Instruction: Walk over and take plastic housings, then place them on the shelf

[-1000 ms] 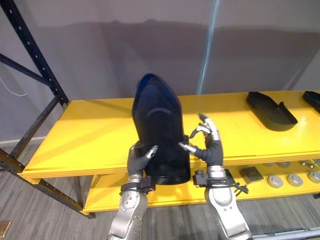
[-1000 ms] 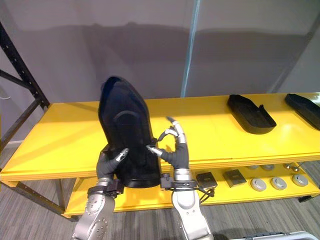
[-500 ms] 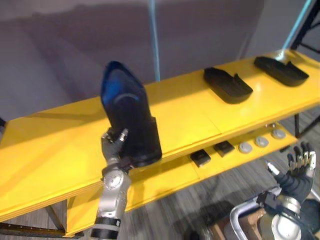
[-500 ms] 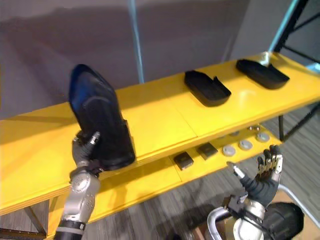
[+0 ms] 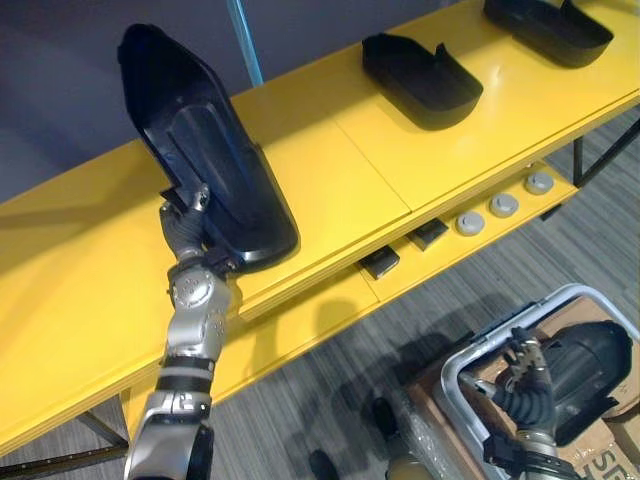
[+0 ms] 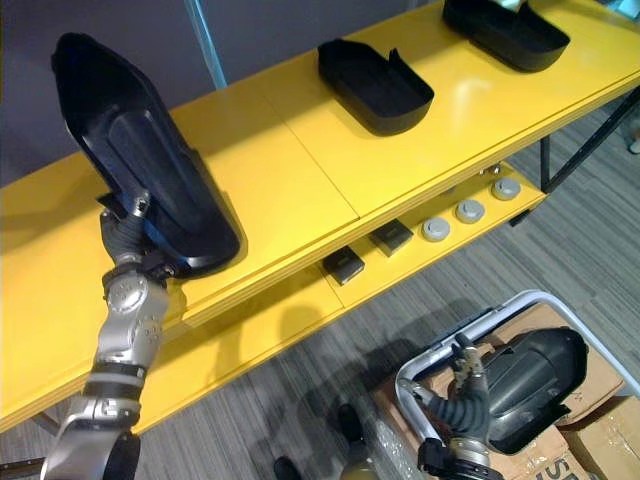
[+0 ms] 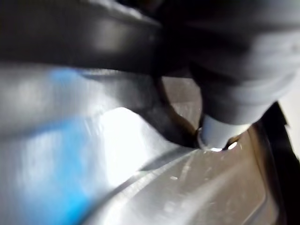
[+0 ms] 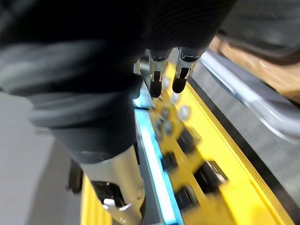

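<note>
A large black plastic housing point(image 5: 205, 160) stands tilted on its end on the yellow shelf point(image 5: 90, 260), near the front edge. My left hand point(image 5: 188, 225) grips its lower edge from the side, thumb over the rim; the left wrist view has a finger point(image 7: 220, 126) pressed on the housing's glossy surface point(image 7: 140, 178). My right hand point(image 5: 525, 385) hangs low on the right with relaxed fingers point(image 8: 157, 70) and holds nothing. It is just beside another black housing point(image 5: 585, 365) lying on cardboard boxes.
Two more black housings point(image 5: 420, 78) point(image 5: 548, 25) lie further right on the shelf top. The lower shelf point(image 5: 440, 250) carries small round parts and black blocks. A grey tube-framed cart point(image 5: 470, 360) with the boxes stands on the floor at lower right.
The view has swung right and down. My right hand has left the housing and dropped to the cart; the left hand keeps its hold on the standing housing.
</note>
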